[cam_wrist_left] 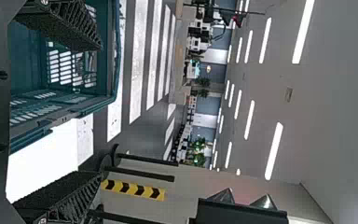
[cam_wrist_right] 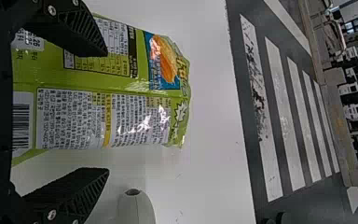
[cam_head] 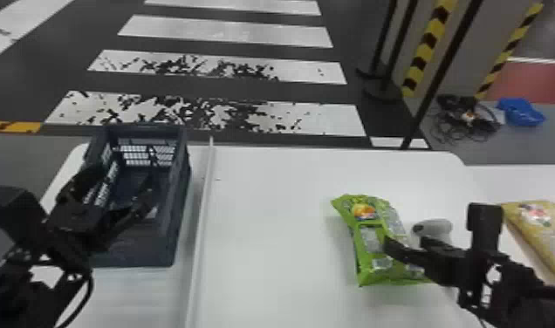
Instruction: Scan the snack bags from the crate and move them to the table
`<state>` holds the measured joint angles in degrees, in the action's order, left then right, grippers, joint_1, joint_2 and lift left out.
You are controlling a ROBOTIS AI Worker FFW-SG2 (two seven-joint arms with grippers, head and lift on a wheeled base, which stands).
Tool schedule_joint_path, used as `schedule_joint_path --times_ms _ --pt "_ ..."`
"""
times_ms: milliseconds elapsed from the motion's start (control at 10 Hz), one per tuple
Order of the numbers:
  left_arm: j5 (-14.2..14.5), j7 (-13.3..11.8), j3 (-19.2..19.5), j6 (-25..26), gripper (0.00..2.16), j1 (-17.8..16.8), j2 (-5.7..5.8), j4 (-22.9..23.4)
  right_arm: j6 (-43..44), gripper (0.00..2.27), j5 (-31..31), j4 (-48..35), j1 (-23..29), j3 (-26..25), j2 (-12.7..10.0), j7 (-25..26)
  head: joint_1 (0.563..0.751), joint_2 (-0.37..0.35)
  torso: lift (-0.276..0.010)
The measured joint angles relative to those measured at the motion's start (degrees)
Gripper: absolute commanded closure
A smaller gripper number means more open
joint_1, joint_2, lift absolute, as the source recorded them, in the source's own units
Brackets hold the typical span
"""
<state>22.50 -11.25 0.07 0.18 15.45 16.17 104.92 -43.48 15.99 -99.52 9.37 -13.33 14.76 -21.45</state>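
The crate (cam_head: 135, 257) is sitting at the left, with the left gripper (cam_head: 126, 184) hanging over it, fingers spread apart. On the table (cam_head: 263, 227), right of the crate, the green bag (cam_head: 370, 218) is lying with the right gripper (cam_head: 406, 245) hovering above its near part, fingers apart. A white device (cam_head: 440, 227) is standing just right of the bag; a yellow bag (cam_head: 540, 222) is lying farther right.

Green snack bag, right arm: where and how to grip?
I'd grip mid-length, coming from above, squeezing the two long sides: the green snack bag lies flat, barcode side up, narrower across than along. The right claw is open but off-centre, one finger over the bag, the other past its right edge, so probably shift it left first.
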Motion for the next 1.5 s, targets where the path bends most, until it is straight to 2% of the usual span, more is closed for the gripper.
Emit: schedule_joint_path --times_ms 100,300,400,800,1000,1200,1300,1500 --pt "0.0 0.0 0.01 -0.01 0.03 0.02 0.0 -0.01 0.08 0.57 -0.31 1.63 -0.51 0.27 0.37 -0.44 0.695 -0.106 -0.095" --pt "0.0 0.0 0.02 0.13 0.03 -0.05 0.0 -0.03 -0.04 2.16 -0.51 3.63 -0.93 0.65 0.82 -1.75 0.695 -0.106 -0.095" --pt "0.0 0.0 0.02 0.29 0.03 -0.12 0.0 -0.06 0.14 2.24 -0.5 4.01 -1.05 0.78 0.87 -1.78 0.695 -0.106 -0.095" --pt "-0.26 0.09 0.02 0.48 0.03 -0.28 0.0 -0.26 1.96 2.24 2.34 0.3 1.44 0.12 0.77 -1.66 0.695 -0.095 -0.095" --pt "-0.27 0.09 0.02 0.48 0.03 -0.33 -0.09 -0.32 -0.32 2.24 5.81 -4.37 3.0 -1.68 0.78 -1.66 0.695 -0.09 -0.095" --pt "-0.32 0.09 0.02 0.48 0.03 -0.08 -0.07 -0.27 -2.15 2.24 9.22 -8.49 3.18 -6.12 0.8 -1.13 0.695 -0.105 -0.095" --pt "-0.31 0.06 0.18 0.48 0.03 0.2 -0.02 -0.15 -1.96 2.24 9.55 -8.55 1.63 -8.93 1.24 -0.3 0.695 -0.137 -0.095" --pt "-0.2 0.0 0.78 0.48 0.03 0.82 0.13 -0.07 4.04 2.25 8.54 -2.83 -1.82 -12.13 3.99 2.48 0.695 -0.196 -0.095"
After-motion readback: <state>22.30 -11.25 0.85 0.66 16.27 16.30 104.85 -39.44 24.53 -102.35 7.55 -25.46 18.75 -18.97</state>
